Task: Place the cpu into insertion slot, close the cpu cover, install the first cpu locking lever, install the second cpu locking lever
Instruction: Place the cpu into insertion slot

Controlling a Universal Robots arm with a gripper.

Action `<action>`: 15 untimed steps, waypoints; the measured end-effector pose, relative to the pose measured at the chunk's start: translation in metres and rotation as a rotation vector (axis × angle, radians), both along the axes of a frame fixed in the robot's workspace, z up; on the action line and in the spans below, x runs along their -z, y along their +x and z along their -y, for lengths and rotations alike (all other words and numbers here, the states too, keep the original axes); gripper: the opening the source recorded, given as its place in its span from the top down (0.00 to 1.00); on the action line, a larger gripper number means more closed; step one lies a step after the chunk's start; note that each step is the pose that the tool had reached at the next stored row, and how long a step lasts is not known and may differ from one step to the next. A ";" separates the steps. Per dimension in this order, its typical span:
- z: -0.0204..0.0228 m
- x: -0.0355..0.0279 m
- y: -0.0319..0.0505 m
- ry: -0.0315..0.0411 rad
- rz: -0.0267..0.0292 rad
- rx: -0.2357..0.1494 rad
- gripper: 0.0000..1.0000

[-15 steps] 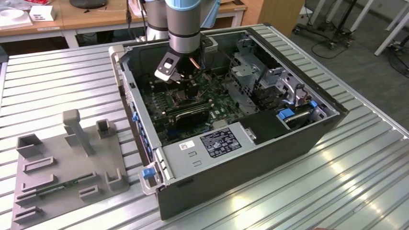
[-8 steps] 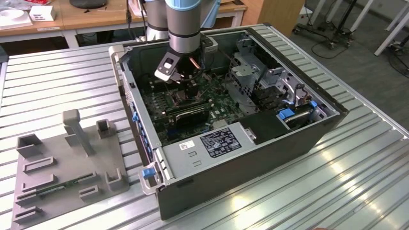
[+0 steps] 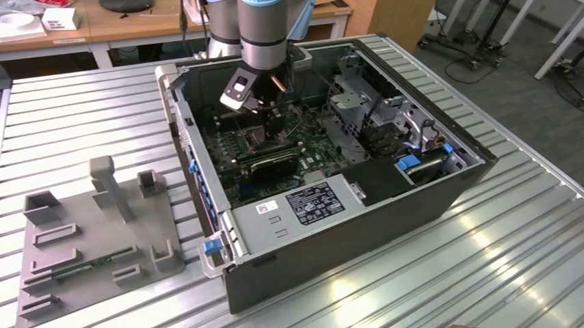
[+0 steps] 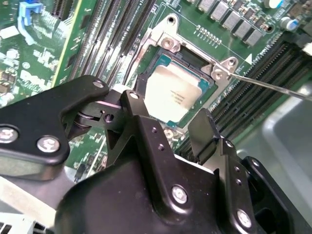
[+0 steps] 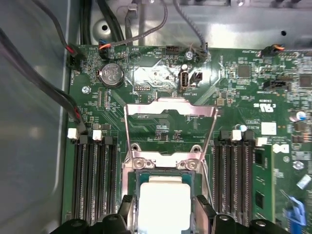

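Below one tool (image 4: 168, 109), one cpu (image 4: 178, 92) — seated, one cpu cover (image 5: 170, 107) — raised

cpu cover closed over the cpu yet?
No: in the first wrist view the cpu cover stands swung open, and the cpu lies uncovered.

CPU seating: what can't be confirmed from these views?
- First wrist view: the cpu is cut off on one side by the picture edge, and the jaws crowd its flanks.
- Second wrist view: the cpu edges nearest the gripper are partly hidden by it.
- Exterior view: the arm blocks the cpu, so seating cannot be judged.
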State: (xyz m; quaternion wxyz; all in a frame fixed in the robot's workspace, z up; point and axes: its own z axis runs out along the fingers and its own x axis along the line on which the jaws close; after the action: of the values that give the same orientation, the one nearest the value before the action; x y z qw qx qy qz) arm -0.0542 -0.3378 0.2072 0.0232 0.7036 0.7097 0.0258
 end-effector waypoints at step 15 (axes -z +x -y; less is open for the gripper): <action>0.0000 -0.0049 0.0000 0.0001 0.0000 0.000 0.40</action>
State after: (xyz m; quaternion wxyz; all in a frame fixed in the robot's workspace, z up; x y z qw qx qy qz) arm -0.0542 -0.3378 0.2121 0.0232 0.7036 0.7097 0.0258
